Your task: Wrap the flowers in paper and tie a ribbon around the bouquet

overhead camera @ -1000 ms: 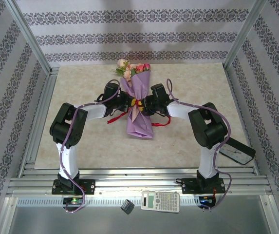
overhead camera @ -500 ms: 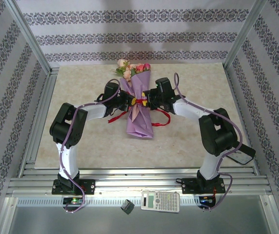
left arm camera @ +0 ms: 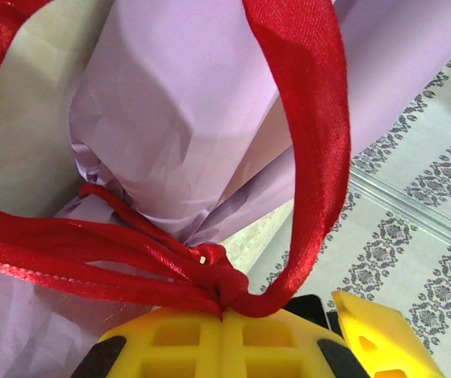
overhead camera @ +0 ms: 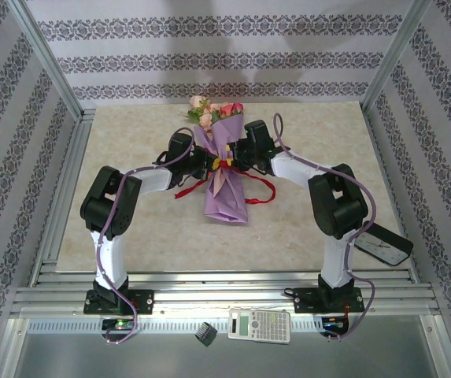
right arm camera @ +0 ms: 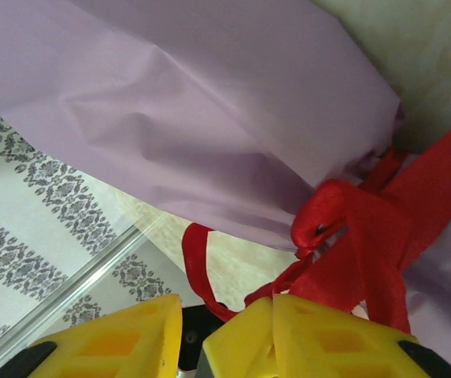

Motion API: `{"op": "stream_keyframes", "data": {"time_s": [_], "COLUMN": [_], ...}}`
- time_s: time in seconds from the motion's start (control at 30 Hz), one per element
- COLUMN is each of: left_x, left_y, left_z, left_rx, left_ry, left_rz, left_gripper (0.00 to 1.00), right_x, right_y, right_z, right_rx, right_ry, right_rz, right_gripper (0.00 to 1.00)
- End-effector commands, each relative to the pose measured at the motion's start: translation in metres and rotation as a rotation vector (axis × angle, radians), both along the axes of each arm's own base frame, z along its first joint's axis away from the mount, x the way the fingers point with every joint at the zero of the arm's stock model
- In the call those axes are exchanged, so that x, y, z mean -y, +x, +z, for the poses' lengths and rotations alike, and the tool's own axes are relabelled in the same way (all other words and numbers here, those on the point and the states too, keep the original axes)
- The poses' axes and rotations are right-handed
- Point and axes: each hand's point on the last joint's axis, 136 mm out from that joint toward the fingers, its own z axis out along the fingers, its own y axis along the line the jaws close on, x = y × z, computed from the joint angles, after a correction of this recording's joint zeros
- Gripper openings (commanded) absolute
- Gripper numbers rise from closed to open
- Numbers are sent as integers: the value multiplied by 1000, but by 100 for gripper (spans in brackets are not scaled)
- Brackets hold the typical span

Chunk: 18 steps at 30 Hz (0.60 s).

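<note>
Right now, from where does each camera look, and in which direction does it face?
Top external: above and behind the arm bases, facing down onto the table and bouquet; left arm and right arm show.
Left wrist: on the left arm, facing along the left tool at the ribbon knot on the paper; yellow fingers show.
Right wrist: on the right arm, facing along the right tool at the same ribbon; yellow fingers show.
Shared: both wrist views see ribbon and paper.

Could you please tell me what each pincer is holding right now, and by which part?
The left pincer is shut on the ribbon, right at its knot against the paper. The right pincer is open; ribbon lies against it, apparently ungripped.
</note>
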Motion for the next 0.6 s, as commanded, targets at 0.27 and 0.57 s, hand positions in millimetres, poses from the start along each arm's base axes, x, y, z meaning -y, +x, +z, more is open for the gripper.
{"op": "stream_keyframes", "data": {"time_s": [0.27,0.57], "left_x": [-4,-4], "left_y": [6,6], "left_z": [20,21], "left_rx": [43,44], "left_ry": [-15,-15], "left_rz": [6,5], "left_gripper": [0,0], "right_x": [-1,-4], "right_y": [-16,-13], "right_z": [-21,-28], "right_rx": [-61,-71], "right_ry": [-21,-19], "right_rz": [-17,-26], "right_gripper": [39,40]}}
